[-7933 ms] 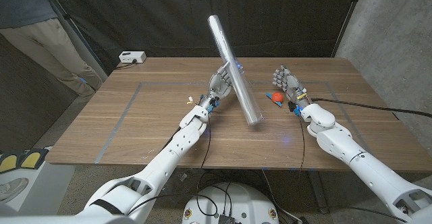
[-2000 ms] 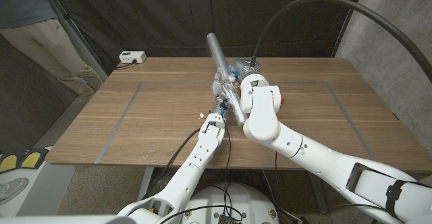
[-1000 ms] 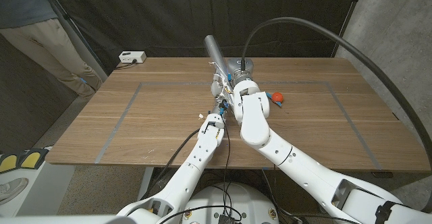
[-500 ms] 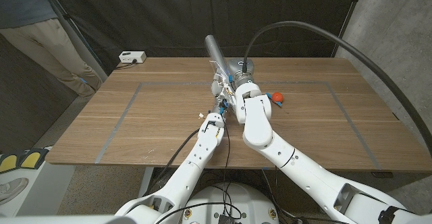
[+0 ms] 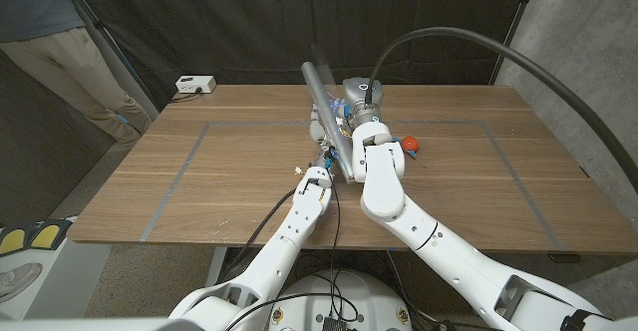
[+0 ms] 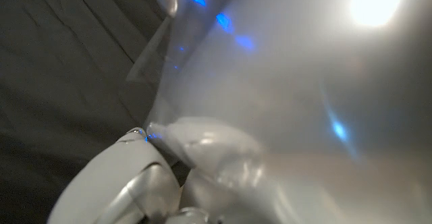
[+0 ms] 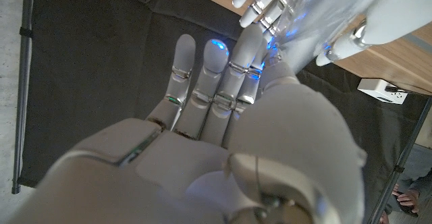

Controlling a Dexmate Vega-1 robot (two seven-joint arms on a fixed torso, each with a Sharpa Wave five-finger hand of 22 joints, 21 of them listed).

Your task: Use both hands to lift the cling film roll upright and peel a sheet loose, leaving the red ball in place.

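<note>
Fingers (image 5: 321, 129) of the left hand (image 5: 325, 142) are wrapped round the cling film roll (image 5: 328, 112), tilted far-left; right hand (image 7: 223, 82) grip unclear.

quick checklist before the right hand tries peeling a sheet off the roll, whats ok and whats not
1. Cling film roll off the table and tilted up: ok.
2. Left hand gripping the roll: ok.
3. Right hand at the roll, fingers closed at the film: ok.
4. Film edge pinched by the right hand: cannot tell.
5. Red ball on the table, apart from both hands: ok.
6. Sheet already loose: cannot tell, the left wrist view is blurred.
</note>
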